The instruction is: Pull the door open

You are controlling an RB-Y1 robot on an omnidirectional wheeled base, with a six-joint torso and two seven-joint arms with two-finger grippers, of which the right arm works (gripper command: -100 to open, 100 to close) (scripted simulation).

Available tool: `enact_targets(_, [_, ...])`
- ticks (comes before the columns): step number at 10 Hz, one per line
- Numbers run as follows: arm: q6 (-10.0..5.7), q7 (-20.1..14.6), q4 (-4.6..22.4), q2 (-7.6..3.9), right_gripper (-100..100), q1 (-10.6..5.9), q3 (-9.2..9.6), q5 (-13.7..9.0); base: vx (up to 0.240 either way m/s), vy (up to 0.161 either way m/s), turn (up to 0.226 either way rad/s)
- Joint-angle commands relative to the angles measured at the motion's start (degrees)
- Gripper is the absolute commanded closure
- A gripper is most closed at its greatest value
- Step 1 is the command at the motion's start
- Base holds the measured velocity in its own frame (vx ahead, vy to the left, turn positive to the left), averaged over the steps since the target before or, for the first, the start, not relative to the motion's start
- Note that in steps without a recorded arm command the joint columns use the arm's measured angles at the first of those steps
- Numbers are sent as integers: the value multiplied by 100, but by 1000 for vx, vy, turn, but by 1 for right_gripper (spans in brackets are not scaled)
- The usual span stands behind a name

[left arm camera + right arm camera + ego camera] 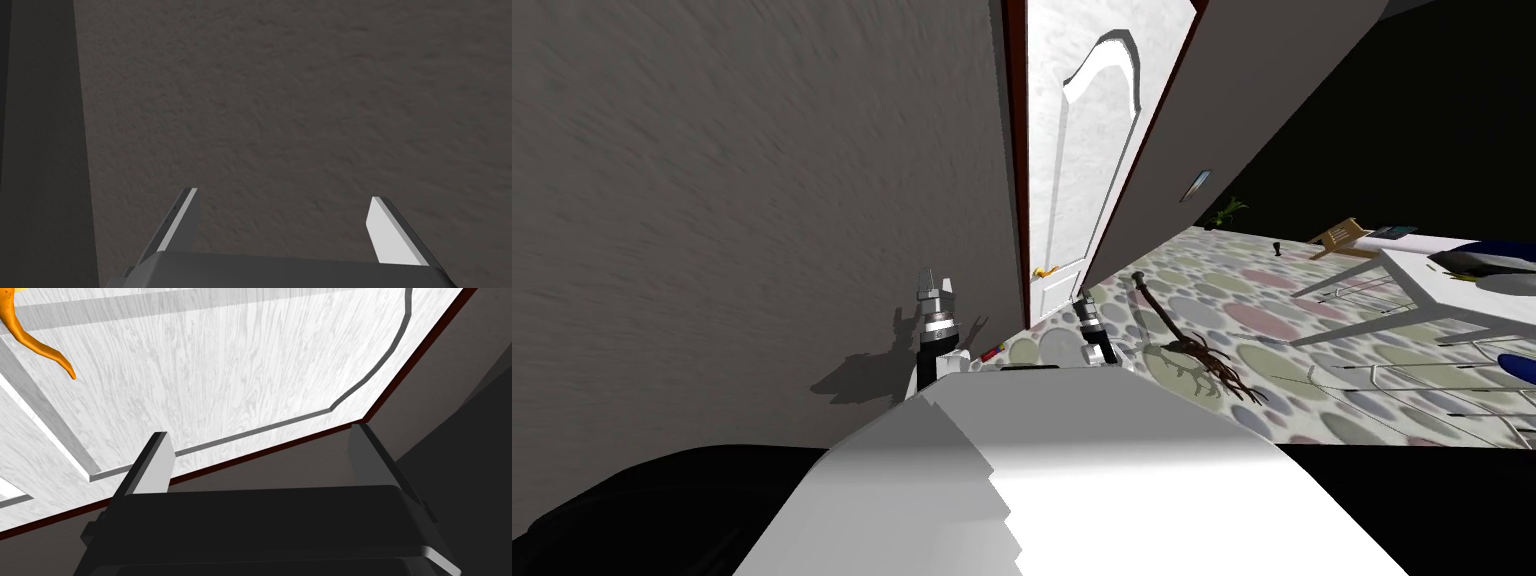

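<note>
Door (1082, 150) white, orange handle (40, 348) partly cut off, R gripper (259, 433) wide nr door, empty, L gripper (282, 194) wide too

- The door (1072, 150) stands between a wall (762, 200) on its left and another wall (1232, 100) on its right.
- The handle (1045, 271) sits low on the door, near its left edge.
- The left gripper (936, 282) faces the left wall.
- The right gripper (1085, 298) is before the door, to the right of the handle and apart from it.
- A broom (1202, 355) lies on the floor to the right, with a table (1432, 290) farther right.
</note>
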Motion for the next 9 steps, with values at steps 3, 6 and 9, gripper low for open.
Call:
enact_targets(3, [-65,-111,486,-115,-100,-171,63,7,37,-37,83])
enact_targets(6, [-107,-234,1019,-252,-100,-391,148,19,48,-55,140])
enact_targets(9, [-148,-353,1532,-384,-100,-603,230,31,45,-46,140])
